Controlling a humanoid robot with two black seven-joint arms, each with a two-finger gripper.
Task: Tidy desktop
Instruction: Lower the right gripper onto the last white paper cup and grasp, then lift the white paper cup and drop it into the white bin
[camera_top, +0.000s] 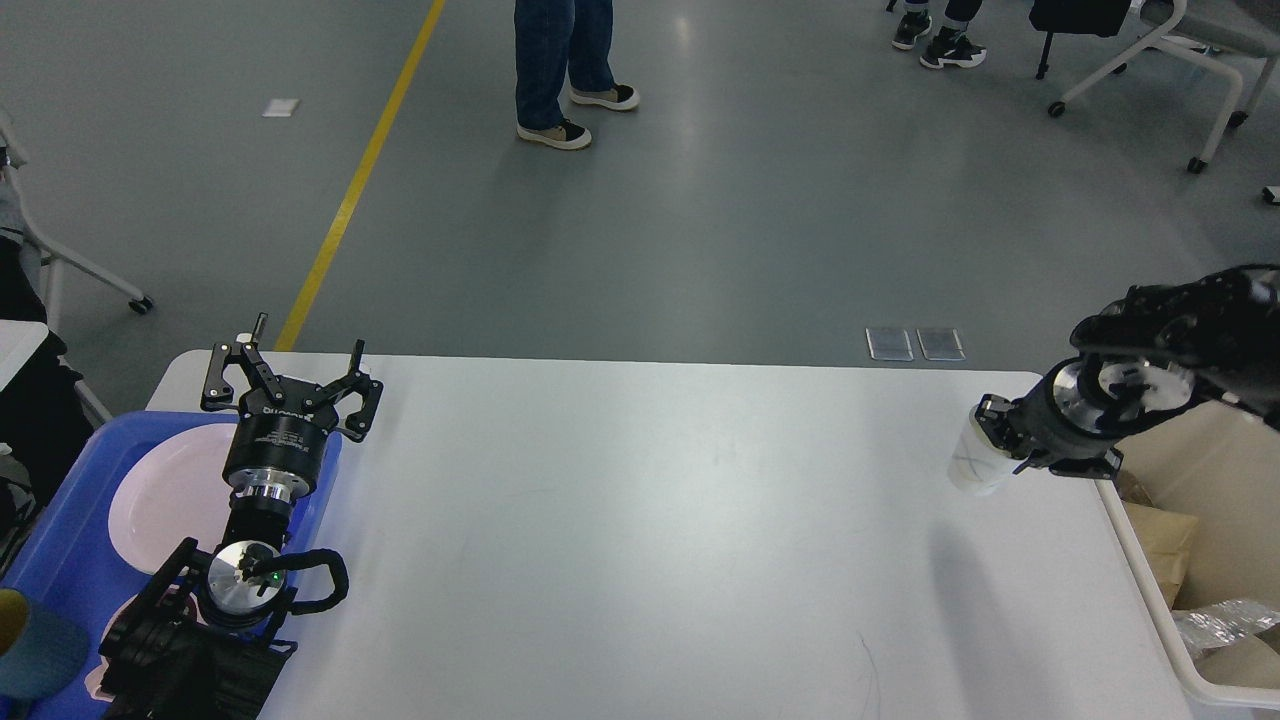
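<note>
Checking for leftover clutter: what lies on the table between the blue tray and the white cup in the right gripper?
Nothing: in the head view, the desktop between the blue tray and the white cup is bare.

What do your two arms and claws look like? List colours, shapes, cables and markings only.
Both arms are black. The left claw has two angular black linkage fingers on a black cylinder with small white lettering, then silver rings and a looping black cable. The right claw is black, behind a silver disc joint; its fingers are hard to distinguish.

Right gripper (985, 440) has a white cup (972, 462) over the desktop (640, 520), left gripper (300, 375) spread wide over the blue tray (60, 560).
</note>
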